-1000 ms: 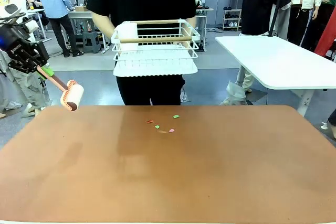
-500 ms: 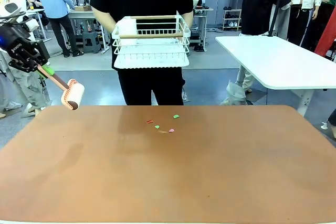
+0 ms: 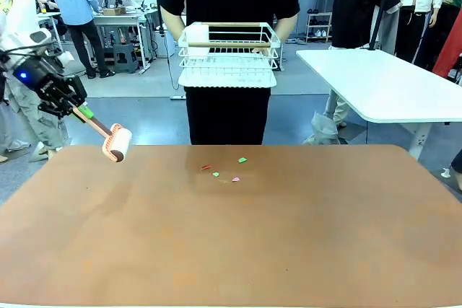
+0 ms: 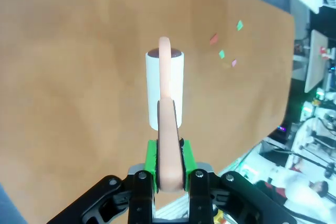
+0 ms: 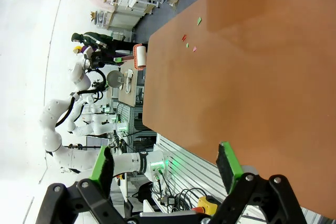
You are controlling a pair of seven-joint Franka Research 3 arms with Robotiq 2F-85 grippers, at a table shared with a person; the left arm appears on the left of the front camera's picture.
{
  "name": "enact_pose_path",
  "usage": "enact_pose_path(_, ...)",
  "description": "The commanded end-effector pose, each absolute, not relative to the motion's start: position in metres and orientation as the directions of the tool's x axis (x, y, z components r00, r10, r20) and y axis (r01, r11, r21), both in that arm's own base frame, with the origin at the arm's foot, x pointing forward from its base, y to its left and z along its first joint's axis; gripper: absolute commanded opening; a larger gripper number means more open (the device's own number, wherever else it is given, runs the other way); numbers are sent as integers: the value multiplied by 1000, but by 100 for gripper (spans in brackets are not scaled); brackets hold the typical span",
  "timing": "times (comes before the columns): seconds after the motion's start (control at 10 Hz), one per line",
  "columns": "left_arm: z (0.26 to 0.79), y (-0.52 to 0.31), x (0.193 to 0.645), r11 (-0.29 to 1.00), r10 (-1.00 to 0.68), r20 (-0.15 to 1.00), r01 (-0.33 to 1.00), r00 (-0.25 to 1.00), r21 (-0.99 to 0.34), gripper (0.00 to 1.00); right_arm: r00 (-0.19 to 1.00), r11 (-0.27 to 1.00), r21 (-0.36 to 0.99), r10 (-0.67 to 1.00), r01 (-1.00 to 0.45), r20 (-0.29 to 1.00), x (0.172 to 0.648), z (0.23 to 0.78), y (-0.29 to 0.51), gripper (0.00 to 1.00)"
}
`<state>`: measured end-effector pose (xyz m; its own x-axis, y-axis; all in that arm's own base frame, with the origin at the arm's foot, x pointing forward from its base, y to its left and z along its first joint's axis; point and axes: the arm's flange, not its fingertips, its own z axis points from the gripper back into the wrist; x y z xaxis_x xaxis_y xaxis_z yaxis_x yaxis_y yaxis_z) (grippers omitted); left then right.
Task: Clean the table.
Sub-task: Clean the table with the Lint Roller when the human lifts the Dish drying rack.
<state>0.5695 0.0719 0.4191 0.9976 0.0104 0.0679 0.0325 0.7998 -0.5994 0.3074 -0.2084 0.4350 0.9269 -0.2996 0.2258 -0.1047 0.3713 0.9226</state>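
Note:
The reddish-brown table [image 3: 253,236] carries a few small red, green and pink paper scraps [image 3: 224,169] near its far middle. My left gripper [image 3: 81,111] is shut on the pink handle of a white lint roller [image 3: 118,143], which hangs just over the table's far left edge. In the left wrist view, the left gripper [image 4: 169,163] clamps the lint roller [image 4: 165,93] above the table [image 4: 79,77], with the scraps [image 4: 223,45] farther off. My right gripper [image 5: 166,163] is open and holds nothing, high over the table [image 5: 252,77].
A person at the far side holds a white wire basket [image 3: 228,55] at chest height, behind the scraps. A white-topped table [image 3: 390,84] stands at the back right. Other people stand farther back.
My left arm has carried the lint roller rightward and a little lower, toward the table's far left edge. The person with the basket has stepped to the right.

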Motion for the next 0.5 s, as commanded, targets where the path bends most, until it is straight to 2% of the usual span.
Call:
enact_pose_path(0.0,410,85,601,742,-52,17,49,999,-669,0,925,363,924,-297,-119,236,306,439,-208,100)
enact_pose_path(0.3,379,77,619,707,-54,-18,26,998,-706,0,925,363,924,-297,-119,236,306,439,-208,100)
enact_pose_path(0.4,367,73,622,696,-78,1,55,997,-716,0,925,363,924,-297,-119,236,306,439,-208,100)
